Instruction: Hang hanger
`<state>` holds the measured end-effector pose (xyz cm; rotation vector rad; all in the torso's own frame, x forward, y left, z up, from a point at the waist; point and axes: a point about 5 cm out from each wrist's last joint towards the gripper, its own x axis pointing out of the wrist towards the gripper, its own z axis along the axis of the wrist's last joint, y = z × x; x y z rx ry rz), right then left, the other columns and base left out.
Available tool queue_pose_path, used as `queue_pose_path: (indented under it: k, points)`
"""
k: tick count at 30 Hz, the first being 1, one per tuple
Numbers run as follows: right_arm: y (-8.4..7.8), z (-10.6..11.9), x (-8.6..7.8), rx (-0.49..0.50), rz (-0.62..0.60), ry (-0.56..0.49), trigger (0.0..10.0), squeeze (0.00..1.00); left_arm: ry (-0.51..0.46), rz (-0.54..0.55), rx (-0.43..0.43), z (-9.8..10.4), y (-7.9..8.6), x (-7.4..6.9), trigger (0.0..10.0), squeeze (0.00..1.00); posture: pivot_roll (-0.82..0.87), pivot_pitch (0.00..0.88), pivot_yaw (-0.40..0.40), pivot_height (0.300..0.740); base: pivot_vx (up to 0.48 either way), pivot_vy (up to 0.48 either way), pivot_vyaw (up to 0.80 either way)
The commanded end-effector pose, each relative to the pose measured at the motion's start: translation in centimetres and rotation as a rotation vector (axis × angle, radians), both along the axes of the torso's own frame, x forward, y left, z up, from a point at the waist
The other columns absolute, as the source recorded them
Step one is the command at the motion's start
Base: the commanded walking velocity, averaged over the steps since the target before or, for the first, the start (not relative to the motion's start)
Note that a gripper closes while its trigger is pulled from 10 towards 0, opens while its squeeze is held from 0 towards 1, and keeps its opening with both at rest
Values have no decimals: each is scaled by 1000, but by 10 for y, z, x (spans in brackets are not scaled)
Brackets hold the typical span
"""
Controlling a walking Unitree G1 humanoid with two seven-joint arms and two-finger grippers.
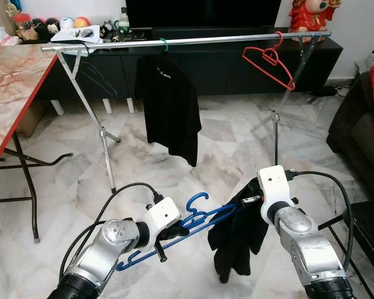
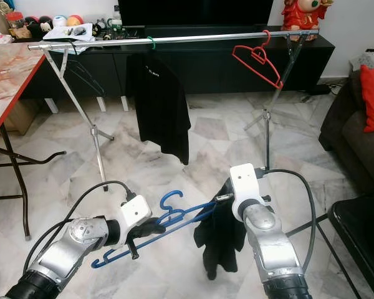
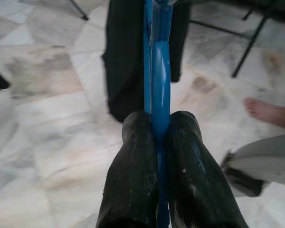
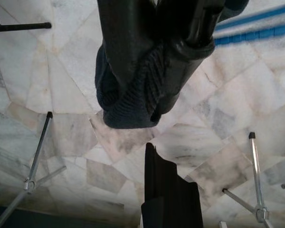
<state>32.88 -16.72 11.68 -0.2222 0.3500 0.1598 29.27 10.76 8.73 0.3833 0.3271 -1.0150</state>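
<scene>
Gripping blue hanger (image 1: 193, 219) low at 6 o'clock, left end effector (image 3: 157, 142) clamped shut. Right end effector (image 4: 154, 57) pinches dark garment (image 1: 237, 240). Rail (image 1: 187, 40) at 12 o'clock.

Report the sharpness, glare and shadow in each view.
Left eye view: sharp and evenly lit, soft glare on the marble floor. Left wrist view: left tool and blue hanger sharp, the floor beyond soft. Right wrist view: right tool with the dark garment close and shaded, corners dimmed.
</scene>
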Motion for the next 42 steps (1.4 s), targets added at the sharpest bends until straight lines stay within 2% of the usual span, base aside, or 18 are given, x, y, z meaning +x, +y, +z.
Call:
queue_pose_path:
  k: [1,5,10,14,19,22,27,32,37,42]
  points:
    - [6,8,2,-2,40,-35,10000,0,12,-23,-39,4,-2,-3,10000,0,-17,127,-16,740,0,0,0]
    - [14,7,-1,-2,116,-27,10000,0,23,-41,-108,11,-5,-5,10000,0,-17,129,-16,740,0,0,0]
    - [15,6,-2,-2,121,-23,10000,0,-14,-1,-148,17,-5,1,10000,0,-17,131,-16,740,0,0,0]
    - [15,6,-2,-2,129,-21,10000,0,-46,41,-148,19,-4,7,10000,0,-18,132,-16,740,0,0,0]
    - [15,6,-2,-5,136,-20,10000,0,-100,94,-87,16,-1,13,10000,0,-20,134,-16,740,0,0,0]
    - [14,6,-2,-18,132,-21,10000,0,-143,161,-92,19,3,20,10000,0,-21,135,-16,740,0,0,0]
    - [13,6,-2,-19,123,-23,10000,0,-158,162,-123,24,2,21,10000,0,-19,136,-16,740,0,0,0]
    - [2,6,2,-33,45,-35,10000,0,-171,180,-118,24,5,23,10000,0,-17,137,-16,740,0,0,0]
    - [-19,5,6,-123,-69,-49,10000,0,-123,107,-105,21,8,14,10000,0,-15,138,-15,740,0,0,0]
    - [-23,3,6,-130,-84,-48,10000,0,-121,108,-109,22,10,13,10000,0,-14,138,-14,740,0,0,0]
